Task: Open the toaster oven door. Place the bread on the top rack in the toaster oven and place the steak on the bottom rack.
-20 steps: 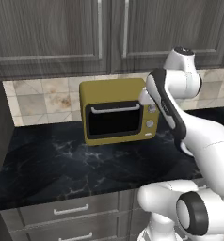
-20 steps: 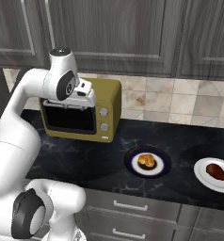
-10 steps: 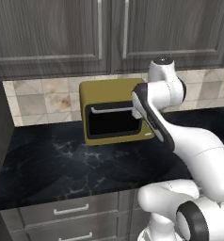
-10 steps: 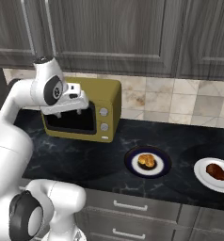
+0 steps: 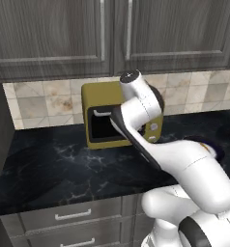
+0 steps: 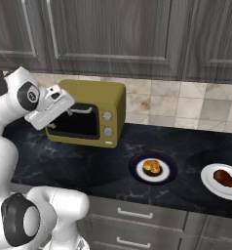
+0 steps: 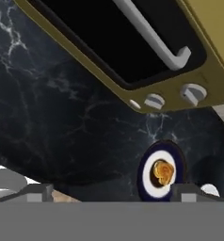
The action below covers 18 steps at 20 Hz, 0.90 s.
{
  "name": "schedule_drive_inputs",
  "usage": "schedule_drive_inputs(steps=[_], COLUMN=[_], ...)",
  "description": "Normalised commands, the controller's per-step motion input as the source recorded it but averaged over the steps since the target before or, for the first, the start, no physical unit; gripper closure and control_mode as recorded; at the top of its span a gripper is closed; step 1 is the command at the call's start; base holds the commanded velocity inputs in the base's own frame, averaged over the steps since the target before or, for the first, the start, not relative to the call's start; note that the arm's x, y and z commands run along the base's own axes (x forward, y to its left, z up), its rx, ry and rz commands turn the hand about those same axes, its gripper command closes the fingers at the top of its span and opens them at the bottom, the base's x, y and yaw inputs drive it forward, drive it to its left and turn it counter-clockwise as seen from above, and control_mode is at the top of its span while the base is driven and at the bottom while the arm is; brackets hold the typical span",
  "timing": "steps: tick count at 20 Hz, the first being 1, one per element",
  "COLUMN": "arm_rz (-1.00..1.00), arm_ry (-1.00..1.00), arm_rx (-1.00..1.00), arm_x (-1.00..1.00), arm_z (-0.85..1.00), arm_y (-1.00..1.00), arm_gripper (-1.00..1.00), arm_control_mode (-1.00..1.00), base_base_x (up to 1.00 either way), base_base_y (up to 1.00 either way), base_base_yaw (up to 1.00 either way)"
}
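We see the toaster oven (image 6: 91,113) standing on the dark marble counter (image 6: 79,163) against the tiled wall, its door (image 6: 75,120) closed with the pale bar handle (image 7: 149,34) across the top of the glass. Our gripper (image 6: 53,108) hangs just in front of the door's left part, jaws spread wide and holding nothing. The bread (image 6: 151,166) sits on a dark blue-rimmed plate (image 6: 135,171) to the oven's right, and the steak (image 6: 223,177) lies on a white plate (image 6: 208,180) further right.

Mustard-yellow toaster oven (image 6: 96,113) against tiled wall, dark glass door (image 6: 75,121) shut, silver handle across top. Golden bread (image 6: 151,167) on dark-rimmed plate; reddish-brown steak (image 6: 223,178) on white plate.
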Motion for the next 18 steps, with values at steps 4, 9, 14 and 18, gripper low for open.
schedule_drive_inputs(steps=[4, 9, 14, 18], arm_rz=[0.28, 0.26, 0.18, 0.19], arm_ry=[-0.05, -0.12, -0.15, -0.14], arm_rx=[-0.13, -0.11, -0.15, -0.11], arm_x=[0.0, 0.0, 0.0, 0.06], arm_z=[-0.04, -0.1, -0.19, -0.23], arm_y=[0.0, 0.06, 0.29, 0.19], arm_gripper=[-1.0, -1.0, -1.0, -1.0], arm_control_mode=[-1.0, -1.0, -1.0, -1.0], base_base_x=[0.0, 0.0, 0.0, 0.0], base_base_y=[0.0, 0.0, 0.0, 0.0], base_base_yaw=[0.0, 0.0, 0.0, 0.0])
